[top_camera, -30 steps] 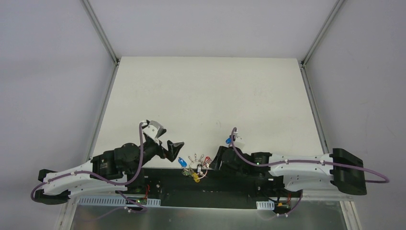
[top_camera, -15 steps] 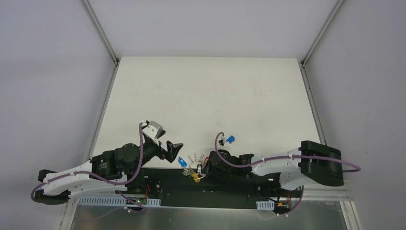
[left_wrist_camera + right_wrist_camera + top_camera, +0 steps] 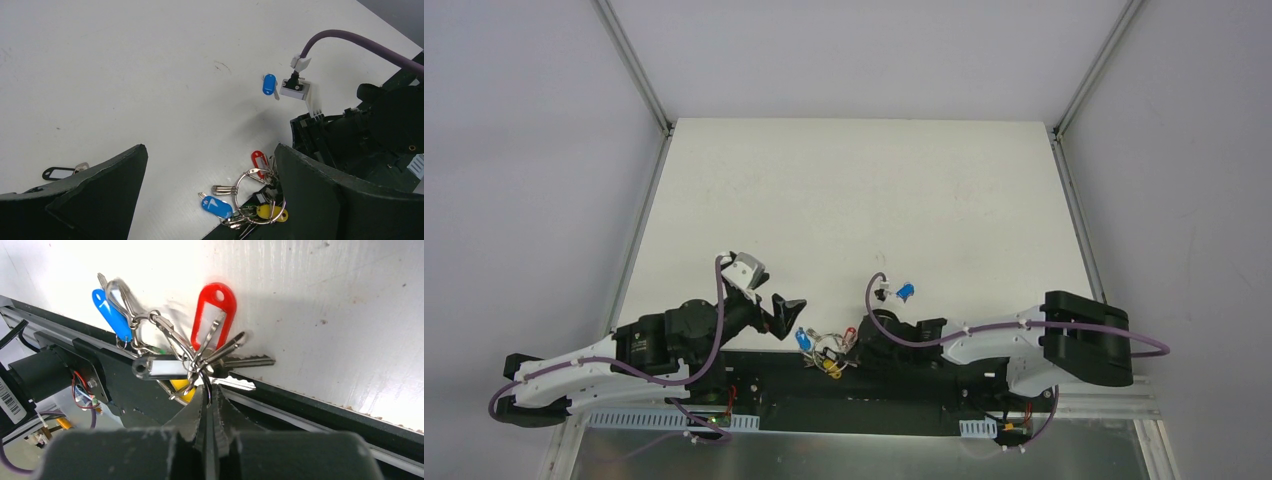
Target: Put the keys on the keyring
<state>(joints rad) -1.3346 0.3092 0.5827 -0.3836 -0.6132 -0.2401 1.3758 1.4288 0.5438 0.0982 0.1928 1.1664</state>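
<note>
Keyring of silver wire (image 3: 172,336), carrying red-, yellow- and blue-tagged keys (image 3: 212,315) at the white table's (image 3: 125,60) near edge, is pinched by the right gripper (image 3: 206,391), jaws closed tight, arm stretched low leftward. Left gripper (image 3: 210,148) hovers beside it, jaws wide apart, empty. Loose blue-capped silver key (image 3: 269,84) lies beyond; black-headed key (image 3: 60,173) lies just beside the left gripper.

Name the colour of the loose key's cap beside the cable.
The cap is blue; left wrist view.

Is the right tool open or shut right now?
Shut. The right tool has its fingers pressed together, with the keyring wire pinched between them.
</note>
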